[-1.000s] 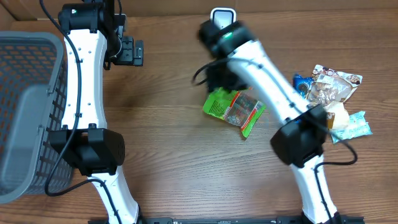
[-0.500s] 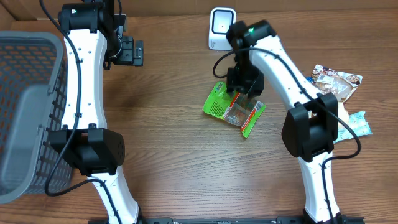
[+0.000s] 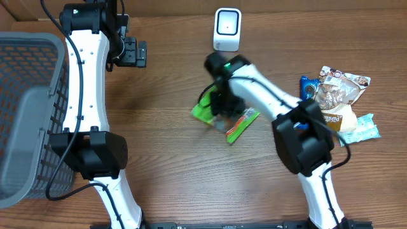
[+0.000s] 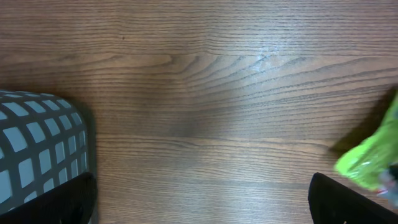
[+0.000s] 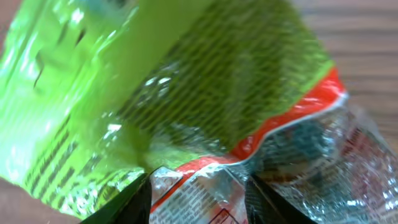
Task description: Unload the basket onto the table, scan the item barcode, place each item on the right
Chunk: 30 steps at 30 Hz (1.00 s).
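Presently: my right jaws, closed on the green packet (image 5: 205, 81), gripping near its red seam, over the middle of the tabletop (image 3: 165, 159). My left jaws, wide apart, empty, near the far edge. Task status, as I judge: item in grip; barcode not yet shown to the scanner (image 3: 227, 28), standing at the far edge, nothing between. Also present: basket (image 3: 25, 108), left edge; heap of snack packets (image 3: 340, 95), right edge.

1. Left arm (image 3: 89, 70): white tubular links, bulky black joint housings, and a thin black cable along its length.
2. Right arm (image 3: 264, 86): the same white links and black joints, looped black cable, and a small green light (image 3: 227, 64) glowing.
3. Left gripper (image 3: 140, 53): black and blocky.
4. Right gripper (image 5: 198, 202): black fingertips (image 5: 130, 202), tapered like wedges.
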Each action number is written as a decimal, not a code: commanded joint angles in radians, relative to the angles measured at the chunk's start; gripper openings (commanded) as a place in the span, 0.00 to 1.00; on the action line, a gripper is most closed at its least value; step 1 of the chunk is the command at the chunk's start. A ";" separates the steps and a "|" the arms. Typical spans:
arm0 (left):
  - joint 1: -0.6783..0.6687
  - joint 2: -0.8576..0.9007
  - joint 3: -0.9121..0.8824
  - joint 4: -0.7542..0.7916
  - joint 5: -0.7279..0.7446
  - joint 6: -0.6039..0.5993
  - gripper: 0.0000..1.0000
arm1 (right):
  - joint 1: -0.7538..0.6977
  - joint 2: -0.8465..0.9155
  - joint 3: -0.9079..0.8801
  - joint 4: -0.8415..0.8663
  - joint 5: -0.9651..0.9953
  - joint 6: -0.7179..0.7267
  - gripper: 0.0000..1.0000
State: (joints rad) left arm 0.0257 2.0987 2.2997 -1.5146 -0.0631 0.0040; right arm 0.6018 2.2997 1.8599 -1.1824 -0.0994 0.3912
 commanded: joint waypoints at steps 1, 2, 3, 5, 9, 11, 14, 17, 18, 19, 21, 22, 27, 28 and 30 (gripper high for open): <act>-0.008 0.008 0.007 0.001 0.005 0.019 1.00 | 0.089 0.013 -0.024 -0.002 -0.002 -0.063 0.50; -0.008 0.008 0.007 0.001 0.004 0.019 0.99 | 0.096 0.012 -0.013 -0.010 0.014 -0.059 0.50; -0.008 0.008 0.007 0.001 0.005 0.019 1.00 | 0.100 0.011 0.004 -0.021 0.037 -0.041 0.51; -0.008 0.008 0.007 0.001 0.005 0.019 1.00 | 0.098 0.004 0.063 -0.060 0.076 0.008 0.53; -0.007 0.008 0.007 0.001 0.005 0.019 1.00 | 0.058 -0.036 0.199 -0.160 0.092 0.089 0.57; -0.007 0.008 0.007 0.001 0.005 0.019 1.00 | 0.025 -0.068 0.260 -0.223 0.093 0.130 0.60; -0.007 0.008 0.007 0.001 0.005 0.019 1.00 | -0.031 -0.118 0.273 -0.283 0.120 0.192 0.63; -0.007 0.008 0.007 0.001 0.004 0.019 1.00 | -0.082 -0.128 0.271 -0.340 0.104 0.209 0.68; -0.006 0.008 0.007 0.001 0.005 0.019 1.00 | -0.097 -0.128 0.256 -0.350 0.079 0.209 0.68; -0.006 0.008 0.007 0.001 0.004 0.019 1.00 | -0.107 -0.128 0.230 -0.355 0.046 0.215 0.67; -0.006 0.008 0.007 0.001 0.005 0.019 0.99 | -0.113 -0.128 0.188 -0.375 -0.004 0.245 0.63; -0.007 0.008 0.007 0.001 0.005 0.019 1.00 | -0.113 -0.128 0.150 -0.386 -0.026 0.264 0.61; -0.008 0.008 0.007 0.001 0.005 0.019 1.00 | -0.074 -0.128 0.045 -0.413 -0.092 0.295 0.61; -0.008 0.008 0.007 0.001 0.005 0.019 1.00 | -0.063 -0.128 0.028 -0.409 -0.116 0.300 0.61; -0.007 0.008 0.007 0.002 0.005 0.019 0.99 | -0.034 -0.128 -0.008 -0.393 -0.149 0.322 0.61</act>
State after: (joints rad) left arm 0.0257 2.0987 2.2997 -1.5146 -0.0631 0.0040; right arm 0.5259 2.1853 1.8900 -1.5860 -0.1619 0.6685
